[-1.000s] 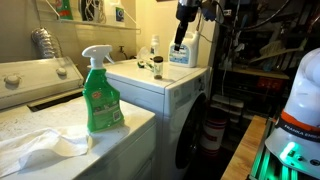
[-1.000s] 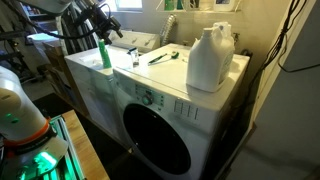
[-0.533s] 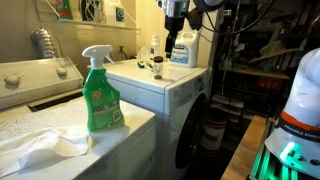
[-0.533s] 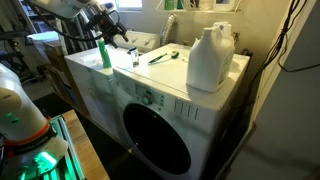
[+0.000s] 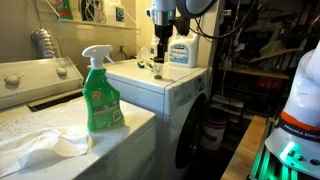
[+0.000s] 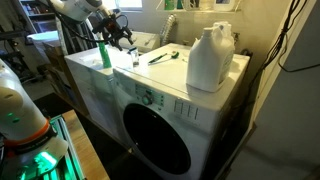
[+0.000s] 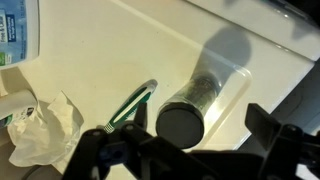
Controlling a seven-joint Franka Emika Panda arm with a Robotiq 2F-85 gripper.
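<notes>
The fingers (image 7: 268, 128) are held wide above the black-lidded jar (image 7: 184, 118) near the washing machine's edge. If bumped sideways, the jar could be tipped and rolled off.

Small jar (image 7: 186, 120): clear cylindrical body showing dark contents, topped by a round black cap. It is standing upright on the white washing machine, casting a shadow behind it. It is sitting just beside a green-and-white handle (image 7: 136, 102), not touching it. It is showing in both exterior views (image 5: 157, 68) (image 6: 135, 60), small and dark-topped.
</notes>
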